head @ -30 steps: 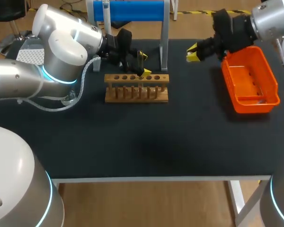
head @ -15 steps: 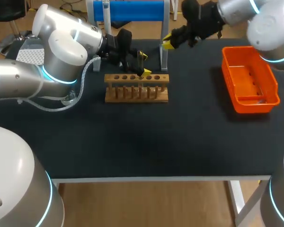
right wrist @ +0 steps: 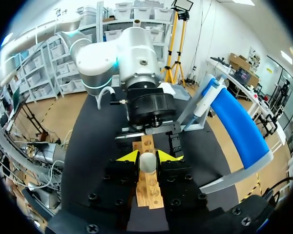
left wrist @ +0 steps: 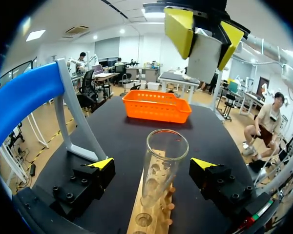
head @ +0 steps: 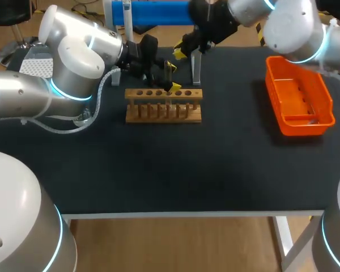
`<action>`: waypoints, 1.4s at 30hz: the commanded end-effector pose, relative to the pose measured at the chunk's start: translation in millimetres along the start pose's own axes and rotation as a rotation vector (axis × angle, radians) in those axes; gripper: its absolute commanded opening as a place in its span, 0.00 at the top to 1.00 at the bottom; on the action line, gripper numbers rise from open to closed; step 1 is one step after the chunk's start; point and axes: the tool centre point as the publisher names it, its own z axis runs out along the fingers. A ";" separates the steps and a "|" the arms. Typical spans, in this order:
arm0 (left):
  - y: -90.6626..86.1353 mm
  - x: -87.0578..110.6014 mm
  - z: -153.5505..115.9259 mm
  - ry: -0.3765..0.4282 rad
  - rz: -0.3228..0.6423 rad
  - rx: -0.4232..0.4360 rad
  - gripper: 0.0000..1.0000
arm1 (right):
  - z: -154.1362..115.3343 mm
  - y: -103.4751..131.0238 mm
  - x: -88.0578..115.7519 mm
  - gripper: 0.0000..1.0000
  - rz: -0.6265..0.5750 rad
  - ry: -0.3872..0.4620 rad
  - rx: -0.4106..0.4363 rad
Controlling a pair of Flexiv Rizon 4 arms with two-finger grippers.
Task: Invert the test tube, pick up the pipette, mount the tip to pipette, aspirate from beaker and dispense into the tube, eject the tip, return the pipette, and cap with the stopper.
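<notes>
Fingers of our left gripper (left wrist: 153,166) stand wide on either side of the clear glass test tube (left wrist: 162,158), touching nothing; the tube stands mouth-up in the pale wooden peg rack (left wrist: 147,223). Our right gripper (right wrist: 147,157) pinches the white rounded stopper (left wrist: 203,57) above the rack. We judge the tube light, slick and brittle: take it gently at mid-wall

Black table (head: 170,170): wooden tube rack (head: 164,106), orange bin (head: 298,96), blue-topped stand (head: 196,67).

Bright even overhead light; small highlights on test tube (left wrist: 158,170) glass.
</notes>
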 end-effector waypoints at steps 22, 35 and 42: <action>0.0 -0.6 0.5 0.001 0.000 -0.001 0.00 | 12.1 6.5 -6.0 1.00 0.008 -0.009 0.034; -0.1 0.3 -2.9 -0.010 0.001 -0.003 0.00 | 12.1 6.5 -6.0 1.00 0.008 -0.009 0.034; 1.2 4.7 -8.3 -0.029 -0.001 -0.004 0.00 | 12.1 6.5 -6.0 1.00 0.008 -0.009 0.034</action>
